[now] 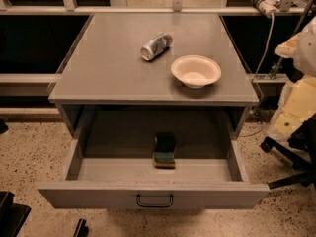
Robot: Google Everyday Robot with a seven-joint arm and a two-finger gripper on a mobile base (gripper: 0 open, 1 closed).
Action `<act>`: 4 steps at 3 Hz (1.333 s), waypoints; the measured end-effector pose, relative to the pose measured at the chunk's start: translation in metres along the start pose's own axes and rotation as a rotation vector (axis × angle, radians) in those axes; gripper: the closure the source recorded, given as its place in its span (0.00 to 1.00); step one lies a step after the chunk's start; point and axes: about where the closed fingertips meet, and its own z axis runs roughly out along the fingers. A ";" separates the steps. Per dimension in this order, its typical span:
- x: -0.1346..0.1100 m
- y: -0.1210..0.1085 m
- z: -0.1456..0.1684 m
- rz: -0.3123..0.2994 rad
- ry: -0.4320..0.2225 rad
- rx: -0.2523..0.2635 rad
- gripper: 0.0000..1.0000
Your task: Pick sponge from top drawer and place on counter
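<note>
The sponge (164, 150), dark green over a pale yellow layer, lies in the open top drawer (153, 194), near the middle of its floor and just behind the front panel. The drawer is pulled far out and its dark wire handle (155, 200) sits at the centre of the front. The grey counter (108, 68) above it carries other items. My gripper (296, 105) shows as cream parts at the right edge of the view, beside the cabinet, higher than the drawer opening and well clear of the sponge.
A cream bowl (196, 71) stands on the counter's right front. A metal can (156, 46) lies on its side behind it. A black chair base (291, 157) is on the speckled floor at the right. Dark objects sit at the bottom left corner.
</note>
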 end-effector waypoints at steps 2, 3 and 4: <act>-0.018 0.036 0.080 0.263 -0.263 -0.061 0.00; -0.028 0.022 0.081 0.286 -0.312 -0.006 0.00; -0.022 0.028 0.078 0.321 -0.322 0.031 0.00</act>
